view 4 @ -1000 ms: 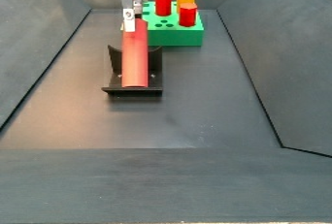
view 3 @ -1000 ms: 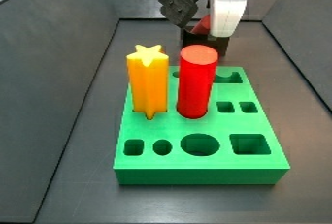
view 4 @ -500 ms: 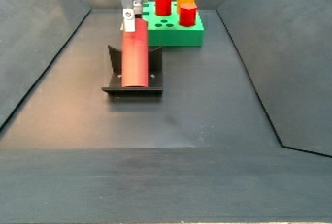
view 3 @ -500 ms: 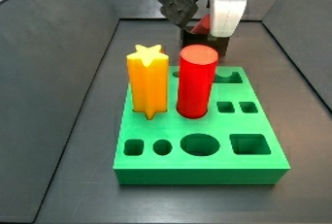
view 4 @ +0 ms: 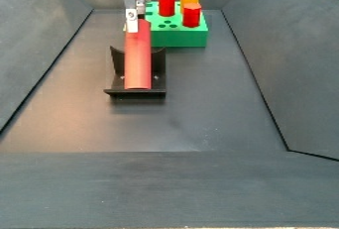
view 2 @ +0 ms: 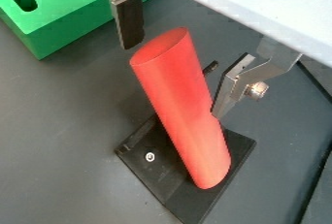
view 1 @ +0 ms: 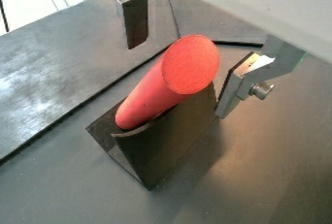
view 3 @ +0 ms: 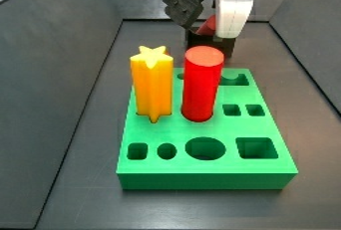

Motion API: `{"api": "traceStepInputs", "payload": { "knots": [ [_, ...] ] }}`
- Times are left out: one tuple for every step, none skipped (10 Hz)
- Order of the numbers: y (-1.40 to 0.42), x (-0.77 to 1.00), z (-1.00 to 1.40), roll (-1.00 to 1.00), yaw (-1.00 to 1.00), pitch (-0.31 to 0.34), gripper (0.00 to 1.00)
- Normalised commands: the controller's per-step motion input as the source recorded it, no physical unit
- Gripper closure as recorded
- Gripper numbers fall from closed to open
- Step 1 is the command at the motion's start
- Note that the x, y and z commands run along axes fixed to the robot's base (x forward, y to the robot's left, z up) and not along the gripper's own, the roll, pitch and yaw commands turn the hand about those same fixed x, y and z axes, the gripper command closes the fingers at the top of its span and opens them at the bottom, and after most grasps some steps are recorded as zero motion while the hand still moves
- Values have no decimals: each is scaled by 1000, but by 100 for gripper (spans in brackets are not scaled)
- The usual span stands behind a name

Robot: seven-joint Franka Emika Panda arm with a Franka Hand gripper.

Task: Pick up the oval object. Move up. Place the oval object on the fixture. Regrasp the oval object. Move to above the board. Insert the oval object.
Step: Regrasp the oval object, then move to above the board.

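On the fixture [view 4: 135,79] the oval object [view 4: 138,53] lies tilted, its upper end between the fingers of the tool [view 1: 195,36]. Nothing has shifted over the last second: in both wrist views the silver plates stand open on either side, apart from the peg. The placing looks done; the regrasp is not yet made. The board [view 4: 179,30] waits beyond.
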Motion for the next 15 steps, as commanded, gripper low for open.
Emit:
{"api": "traceStepInputs", "payload": {
  "knots": [
    [-10, 83, 0, -42, 61, 210, 0],
    [-10, 83, 0, -42, 61, 210, 0],
    [-10, 83, 0, -42, 61, 210, 0],
    [-10, 83, 0, -42, 61, 210, 0],
    [-10, 83, 0, -42, 61, 210, 0],
    [-10, 83, 0, -42, 61, 210, 0],
    [-10, 83, 0, -42, 61, 210, 0],
    [500, 0, 167, 0, 0, 0, 100],
    [-35, 127, 1000, -248, -77, 400, 100],
    [-34, 121, 1000, -242, -58, 418, 100],
    [-32, 121, 1000, -220, -22, 418, 100],
    [-31, 126, 1000, -145, 44, 361, 100],
    [-32, 124, 1000, -101, 78, 302, 100],
    [-31, 118, 1000, -68, 100, 222, 100],
    [-30, 116, 1000, -66, 102, 192, 100]
  ]
}}
